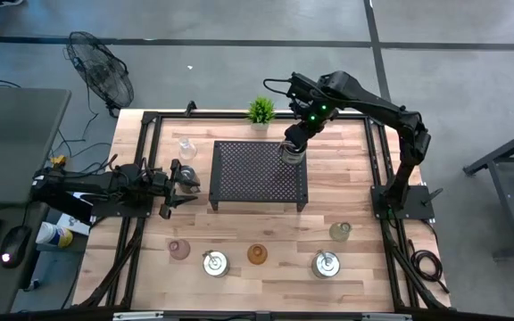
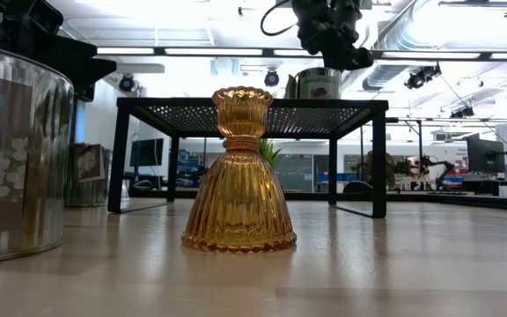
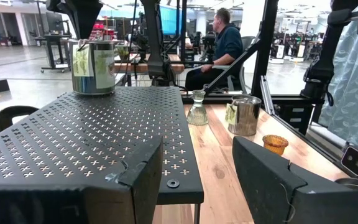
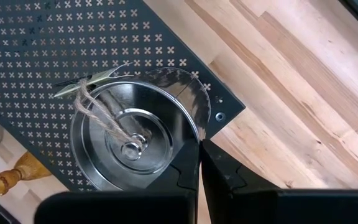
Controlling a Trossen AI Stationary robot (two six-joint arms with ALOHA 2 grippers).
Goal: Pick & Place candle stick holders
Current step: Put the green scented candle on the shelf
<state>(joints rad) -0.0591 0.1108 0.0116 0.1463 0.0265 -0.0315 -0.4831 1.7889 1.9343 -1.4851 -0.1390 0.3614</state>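
A silver candle stick holder (image 4: 135, 140), a tin cup with twine and a label, stands on the far right corner of the black perforated rack (image 1: 259, 174). My right gripper (image 4: 199, 149) comes down on it from above and is shut on its rim. More holders stand on the table: clear glass (image 1: 186, 147), pink (image 1: 179, 250), silver (image 1: 214, 263), amber (image 1: 256, 254), silver (image 1: 326, 264) and greenish (image 1: 340, 232). My left gripper (image 1: 186, 185) waits level at the rack's left side, open and holding nothing. My right gripper pinches the silver holder's thin rim (image 4: 197, 132) on the side nearest the rack's corner, one finger inside the cup and one outside. The fingers (image 4: 225, 177) point steeply down from above. The holder stands upright with its base on the rack.
A small potted plant (image 1: 260, 110) stands at the table's far edge beside the right arm. A black frame (image 1: 141, 152) borders the wooden table. In the low view the amber holder (image 2: 238, 172) and a silver one (image 2: 16, 158) stand in front of the rack (image 2: 253, 106).
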